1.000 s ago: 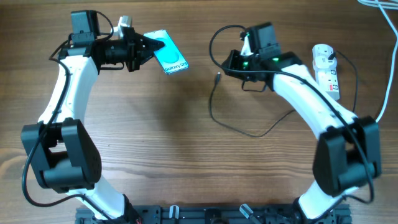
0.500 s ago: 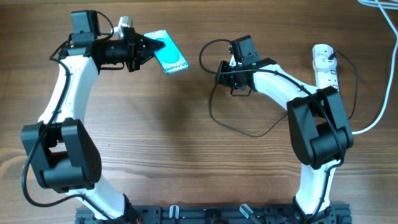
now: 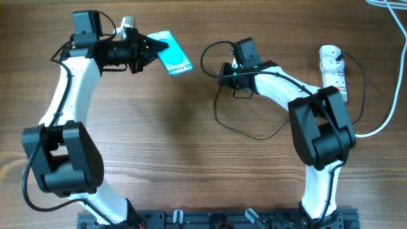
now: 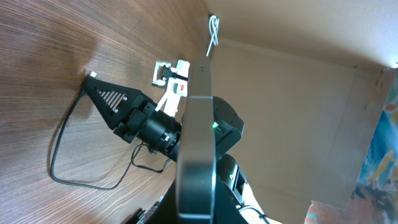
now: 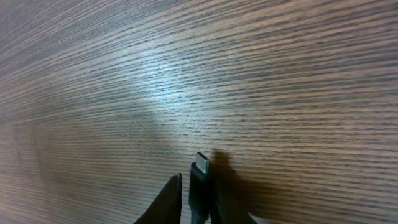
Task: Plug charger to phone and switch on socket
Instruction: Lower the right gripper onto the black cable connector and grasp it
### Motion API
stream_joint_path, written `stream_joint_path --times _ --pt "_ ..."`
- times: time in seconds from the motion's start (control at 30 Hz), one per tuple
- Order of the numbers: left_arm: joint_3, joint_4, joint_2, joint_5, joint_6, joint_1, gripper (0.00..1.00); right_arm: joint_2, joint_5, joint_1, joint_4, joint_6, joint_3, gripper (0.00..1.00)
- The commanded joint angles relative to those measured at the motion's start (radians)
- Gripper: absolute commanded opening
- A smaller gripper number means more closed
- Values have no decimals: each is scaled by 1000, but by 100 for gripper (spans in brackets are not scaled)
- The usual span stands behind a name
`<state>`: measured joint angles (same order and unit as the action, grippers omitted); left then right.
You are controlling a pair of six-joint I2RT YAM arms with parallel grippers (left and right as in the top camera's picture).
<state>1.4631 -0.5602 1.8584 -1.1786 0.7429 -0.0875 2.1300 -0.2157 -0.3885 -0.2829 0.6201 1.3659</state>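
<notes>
Clamping phone [image 3: 177, 58] in left claw [image 3: 154, 48] at upper left, closing right claw around charger [image 5: 200, 171] tip at upper middle.

A brown wood-grain surface [image 3: 191, 127] meets a plain beige wall [image 4: 298, 112], and something blue-patterned [image 4: 387, 143], too cropped to identify, shows at the edge.

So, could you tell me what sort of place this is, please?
Probably a robot test bench in an ordinary room: a wooden table carrying a left arm and right arm, a white socket on it, and a plain beige wall beyond.
</notes>
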Motion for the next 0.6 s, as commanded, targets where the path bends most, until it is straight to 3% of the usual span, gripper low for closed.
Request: stream_joint_path --times 0.0,0.1,0.13,0.17,0.27,0.43,0.57 --pt "9 3 -24 -25 7 -2 4 83 44 -9 -16 23 0 18" --pt "9 3 -24 -25 6 -2 4 99 65 -9 -14 47 0 18" --pt "9 3 -24 -25 6 -2 4 99 79 -11 -14 63 0 15" --pt "9 3 -24 -25 7 -2 4 99 85 -11 -17 65 0 5" --pt "9 3 -24 -25 18 -2 4 90 85 -11 -30 64 5 4" --pt "9 3 -24 -24 29 -2 4 -29 182 -13 -178 43 13 5" --pt "9 3 -24 -25 29 -2 4 -26 235 -13 -283 37 16 5"
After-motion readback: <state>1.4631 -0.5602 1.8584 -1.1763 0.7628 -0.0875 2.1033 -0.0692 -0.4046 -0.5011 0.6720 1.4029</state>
